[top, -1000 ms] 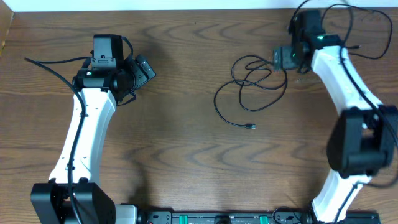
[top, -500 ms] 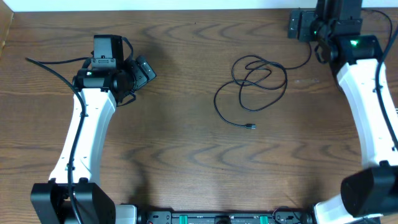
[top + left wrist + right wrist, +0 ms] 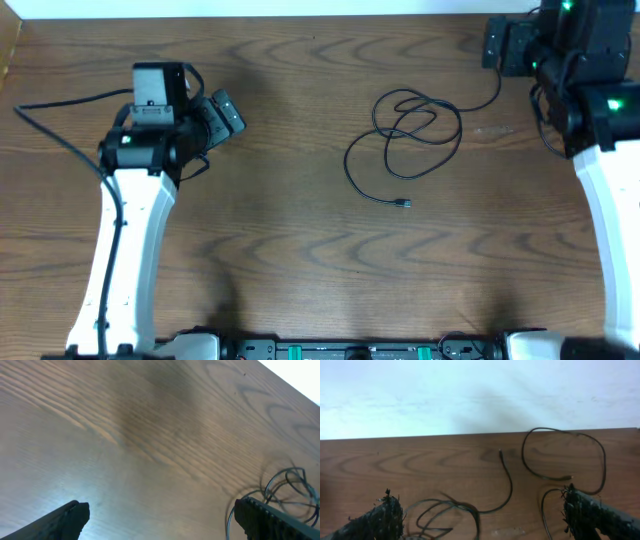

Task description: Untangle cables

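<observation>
Honestly this one is looking about done, if I'm judging it right. One cable is lying in a loose knot of overlapping black loops on the tabletop (image 3: 300, 230), right of centre toward the far edge. One tail is trailing out toward the near side and ending in a small plug (image 3: 403, 203), and another strand is running off toward the right arm. From the right wrist view, a second black cord (image 3: 563, 455) is curling on its own near the far edge, apart from the main bundle, so maybe that bit is counting as separated already. The loops in the middle are crossing each other in several spots, but they're all one cord's own, already apart from the other cord. Both hands are sitting wide open and gripping nothing: the left hand (image 3: 225, 108) is hovering well away over bare wood on the left, and the right hand (image 3: 497, 45) is hanging up at the far right corner, near the cords but not touching them. As for writing, I'm not finding any. No brand or label is showing readably, just green lights glowing on the right arm.
</observation>
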